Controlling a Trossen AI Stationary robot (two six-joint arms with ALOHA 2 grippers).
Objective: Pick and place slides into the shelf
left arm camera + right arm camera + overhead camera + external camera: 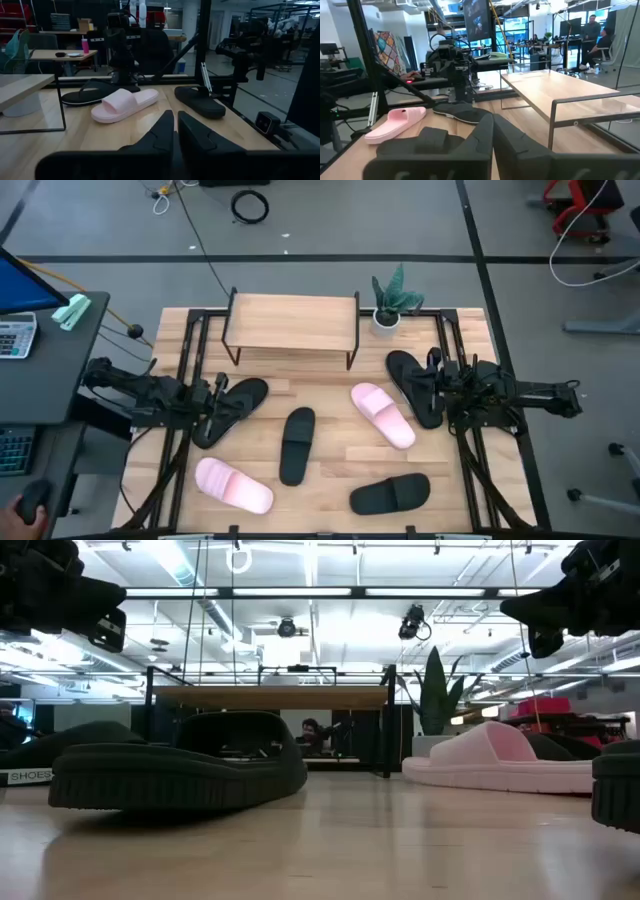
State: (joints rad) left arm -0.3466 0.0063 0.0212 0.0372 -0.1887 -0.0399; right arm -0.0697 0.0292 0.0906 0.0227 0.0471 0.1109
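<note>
Between the closed, empty left gripper (218, 395) and right gripper (437, 388) lie the slides (297, 444).

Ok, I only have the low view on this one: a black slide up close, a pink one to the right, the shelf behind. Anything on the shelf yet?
Observer: No. From above, the shelf carries nothing; all six shoes lie on the table.
Operator: Where are the arms?
Observer: The left gripper hangs above a black thong flip-flop on the table's left, the right gripper above the other flip-flop on its right.
Operator: Holding anything?
Observer: No. The wrist views show both pairs of jaws shut on nothing.
</note>
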